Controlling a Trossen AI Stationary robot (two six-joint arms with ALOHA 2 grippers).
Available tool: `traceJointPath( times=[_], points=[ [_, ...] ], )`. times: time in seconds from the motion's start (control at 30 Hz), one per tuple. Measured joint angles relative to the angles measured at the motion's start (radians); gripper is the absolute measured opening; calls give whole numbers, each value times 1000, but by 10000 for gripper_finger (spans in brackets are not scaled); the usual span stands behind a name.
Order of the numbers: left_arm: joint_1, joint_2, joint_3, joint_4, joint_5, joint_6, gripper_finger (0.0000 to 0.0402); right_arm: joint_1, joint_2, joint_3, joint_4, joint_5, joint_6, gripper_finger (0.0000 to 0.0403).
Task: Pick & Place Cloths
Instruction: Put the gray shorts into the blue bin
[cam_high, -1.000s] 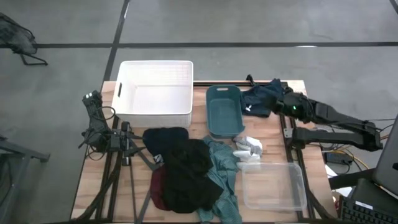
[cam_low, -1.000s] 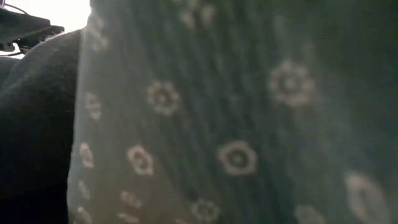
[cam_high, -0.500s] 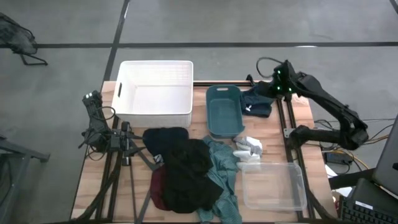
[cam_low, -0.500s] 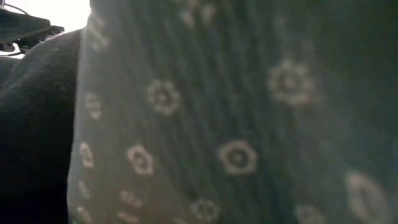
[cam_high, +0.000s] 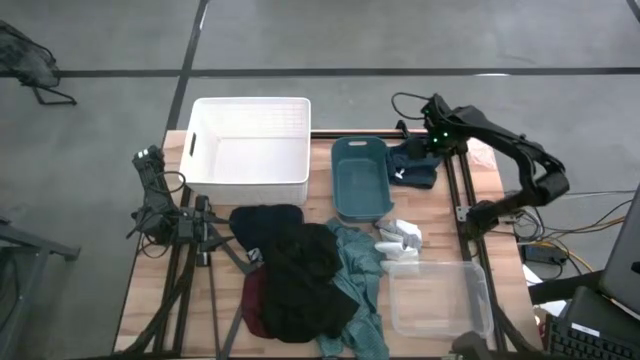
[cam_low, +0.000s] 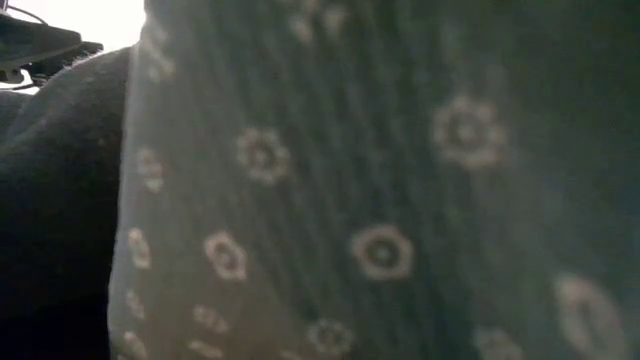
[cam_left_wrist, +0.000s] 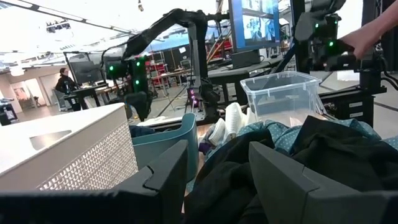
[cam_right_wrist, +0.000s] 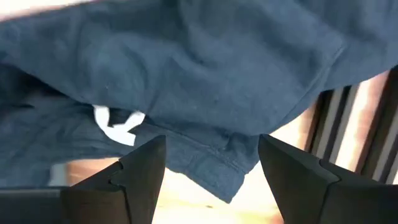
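Observation:
A heap of cloths lies at the table's near middle: a large black one (cam_high: 300, 272), a teal patterned one (cam_high: 357, 268) and a maroon one (cam_high: 253, 300). Small white pieces (cam_high: 400, 235) lie beside the heap. A dark navy cloth (cam_high: 414, 165) with a white mark (cam_right_wrist: 118, 122) lies crumpled at the far right. My right gripper (cam_high: 432, 137) (cam_right_wrist: 211, 180) hovers open over the navy cloth, pointing down, and touches nothing. My left gripper (cam_left_wrist: 217, 180) waits open at the table's left edge (cam_high: 160, 215), facing the heap. In the low view, teal cloth (cam_low: 380, 200) and black cloth (cam_low: 50, 200) fill the picture.
A white bin (cam_high: 250, 150) stands at the far left, a teal bin (cam_high: 360, 178) at the far middle and a clear bin (cam_high: 440, 297) at the near right. A person's hand (cam_left_wrist: 373, 37) shows beyond the table in the left wrist view.
My right arm has unfolded from a folded-back pose at the table's right side. Its gripper has moved toward the far edge and then leftward, and now stands over the navy cloth's far part.

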Motion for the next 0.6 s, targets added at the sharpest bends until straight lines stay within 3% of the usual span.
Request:
traceJointPath(
  times=[0.3,0.6],
  points=[
    [0,0,0,-5,0,0,177,7,137,-8,3,38,-43,224],
    [0,0,0,-6,0,0,177,19,220,-8,31,89,-58,232]
  ],
)
